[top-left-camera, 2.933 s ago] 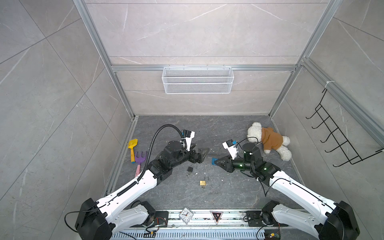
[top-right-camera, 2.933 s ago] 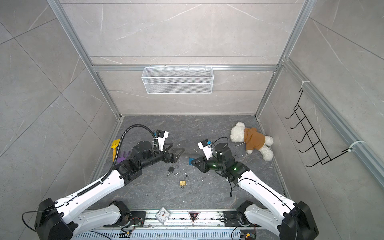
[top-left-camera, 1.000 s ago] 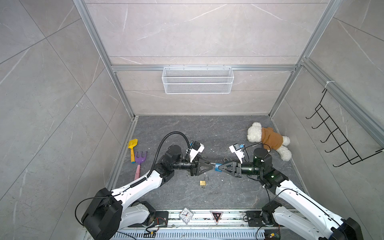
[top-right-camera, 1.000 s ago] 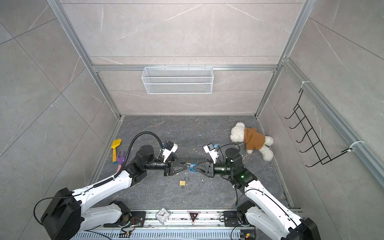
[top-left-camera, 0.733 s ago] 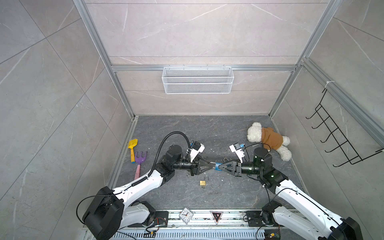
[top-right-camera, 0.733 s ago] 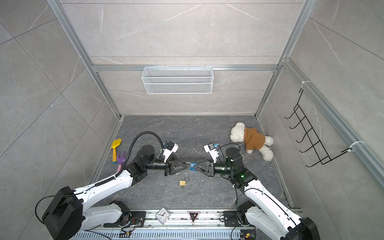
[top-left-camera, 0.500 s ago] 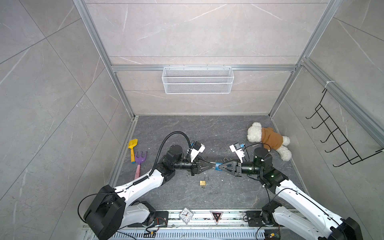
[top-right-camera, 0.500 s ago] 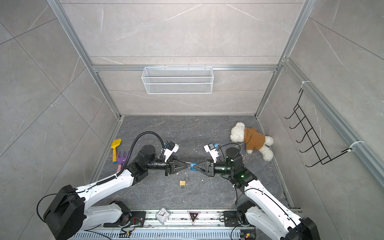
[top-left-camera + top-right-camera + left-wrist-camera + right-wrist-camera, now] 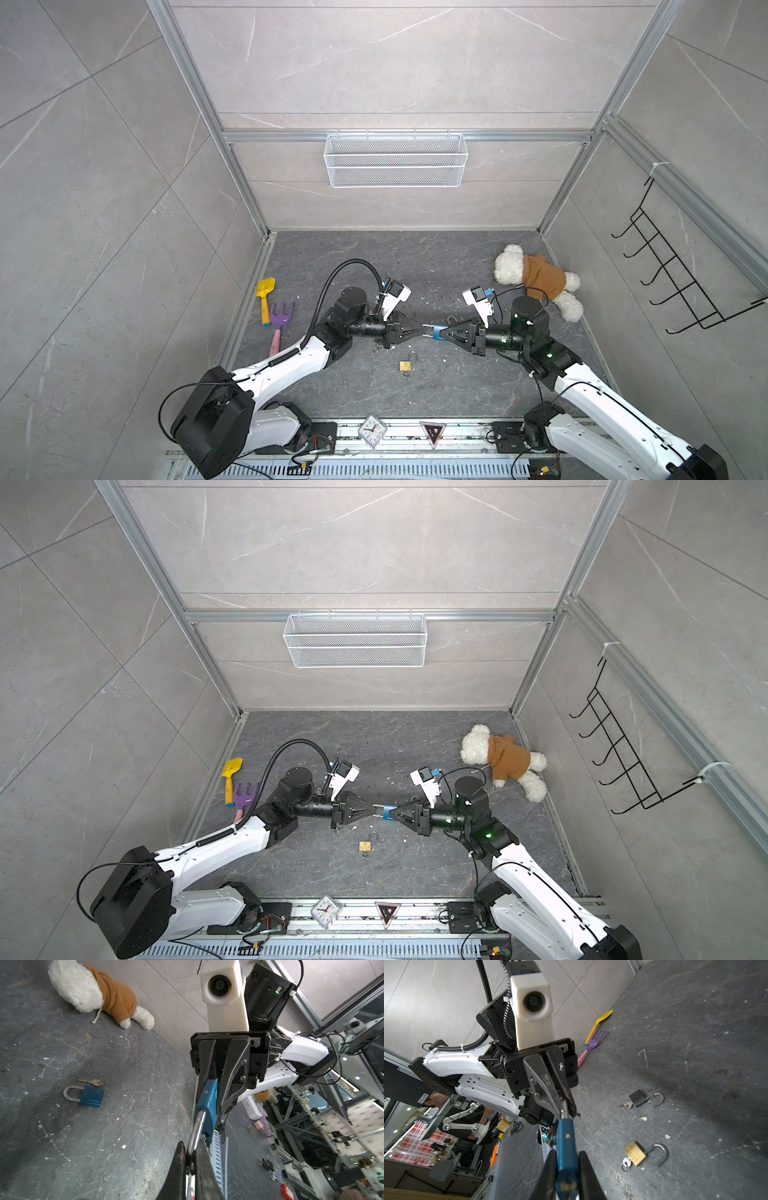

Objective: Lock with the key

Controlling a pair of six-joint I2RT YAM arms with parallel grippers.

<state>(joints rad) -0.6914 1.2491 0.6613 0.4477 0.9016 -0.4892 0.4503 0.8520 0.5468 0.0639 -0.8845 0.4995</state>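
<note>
The left pincer (image 9: 423, 328) was clamped on the shackle (image 9: 196, 1132), the right pincer (image 9: 443, 332) on the body of the blue padlock (image 9: 435, 331), at 1 o'clock from the brass padlock (image 9: 406, 365). The shackle, seemingly unlatched, needed pushing home next.

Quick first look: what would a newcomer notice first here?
Mid-floor, the left hand and right hand meet tip to tip on a blue padlock: left pinches its shackle, right grips its body. A brass padlock lies open on the floor nearby, and a teddy bear sprawls by the right wall.
</note>
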